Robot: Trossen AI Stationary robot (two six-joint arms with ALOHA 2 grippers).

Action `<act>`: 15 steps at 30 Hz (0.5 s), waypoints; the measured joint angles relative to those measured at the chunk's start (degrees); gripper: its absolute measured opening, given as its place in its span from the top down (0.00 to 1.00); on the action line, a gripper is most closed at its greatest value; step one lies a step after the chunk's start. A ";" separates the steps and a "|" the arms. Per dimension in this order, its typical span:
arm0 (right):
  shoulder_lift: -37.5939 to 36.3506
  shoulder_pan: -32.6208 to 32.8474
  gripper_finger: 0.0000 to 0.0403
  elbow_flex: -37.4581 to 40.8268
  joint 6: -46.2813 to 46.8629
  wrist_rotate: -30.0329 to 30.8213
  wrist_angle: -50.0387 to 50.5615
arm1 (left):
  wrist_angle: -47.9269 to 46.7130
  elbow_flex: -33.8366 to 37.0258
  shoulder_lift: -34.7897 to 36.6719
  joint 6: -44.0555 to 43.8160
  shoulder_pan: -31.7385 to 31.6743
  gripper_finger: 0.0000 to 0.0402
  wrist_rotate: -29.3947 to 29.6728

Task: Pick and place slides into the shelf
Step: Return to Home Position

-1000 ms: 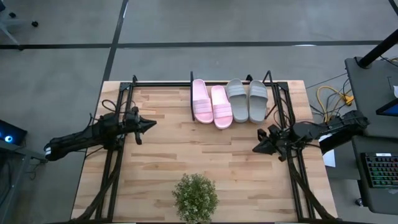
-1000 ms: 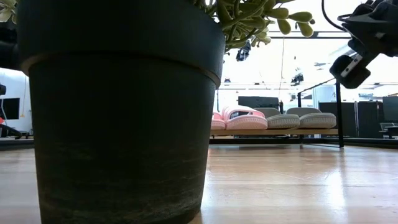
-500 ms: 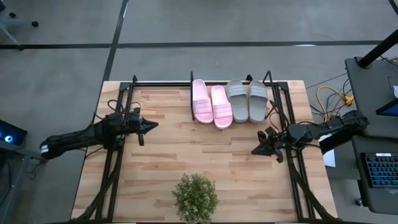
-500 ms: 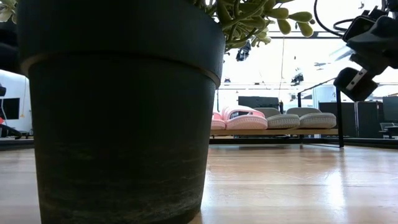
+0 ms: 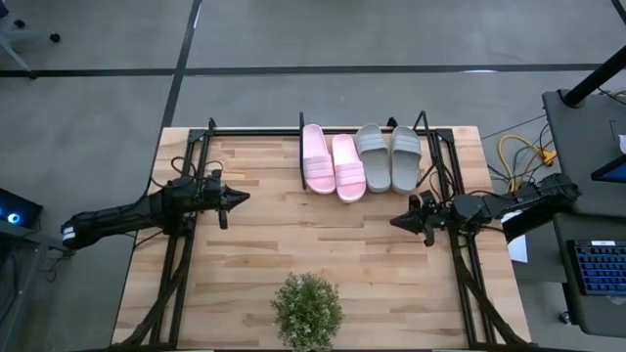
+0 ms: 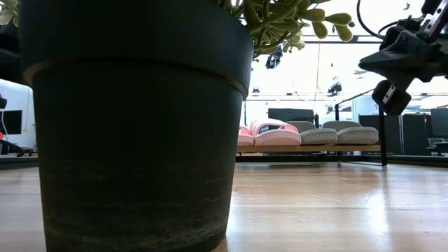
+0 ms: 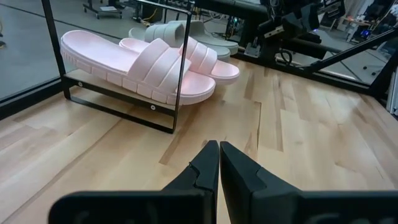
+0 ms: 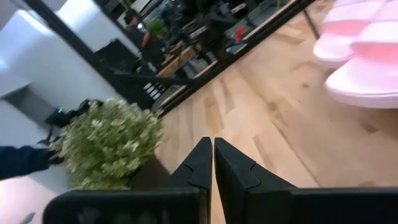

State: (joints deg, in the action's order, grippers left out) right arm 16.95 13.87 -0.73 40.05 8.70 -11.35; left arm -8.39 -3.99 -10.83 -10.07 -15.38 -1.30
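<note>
Two pale pink slides (image 5: 333, 161) and two light grey slides (image 5: 389, 156) lie side by side, soles down, on the low shelf (image 5: 302, 182) with black uprights at the table's far edge; the low view shows the pink slides (image 6: 273, 134) and the grey slides (image 6: 334, 132) resting on the shelf board (image 6: 308, 148). My left gripper (image 5: 245, 196) hangs shut above the table's left part, pointing toward the table's middle, fingers (image 7: 217, 163) together and holding nothing. My right gripper (image 5: 394, 223) is shut and holding nothing at the right, in front of the grey slides, its fingertips (image 8: 211, 148) closed.
A potted plant (image 5: 307, 310) in a dark pot (image 6: 133, 119) stands at the table's near edge, centre. Black frame rails (image 5: 181, 264) run along both table sides. Bare wood (image 5: 313, 235) lies between the grippers. A desk with a keyboard (image 5: 599, 269) stands right of the table.
My right gripper has swung toward the table's left and slightly toward the shelf, turning at the wrist so it points more level, staying shut. My left gripper has sunk slightly. The slides have not moved.
</note>
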 joint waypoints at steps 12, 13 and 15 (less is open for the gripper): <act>0.00 0.00 0.98 0.00 0.00 0.38 0.14 | 1.03 0.54 -0.63 0.00 0.00 1.00 0.13; 0.00 0.00 0.98 0.00 0.00 0.38 0.13 | 1.01 0.54 -0.79 0.00 0.00 1.00 0.11; 0.00 0.00 0.98 0.00 0.00 0.38 0.22 | 0.98 0.54 -0.81 0.00 0.02 1.00 0.11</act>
State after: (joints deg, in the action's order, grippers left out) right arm 16.95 13.87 -0.73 40.05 9.08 -11.13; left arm -7.42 -3.44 -11.64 -10.07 -15.36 -1.19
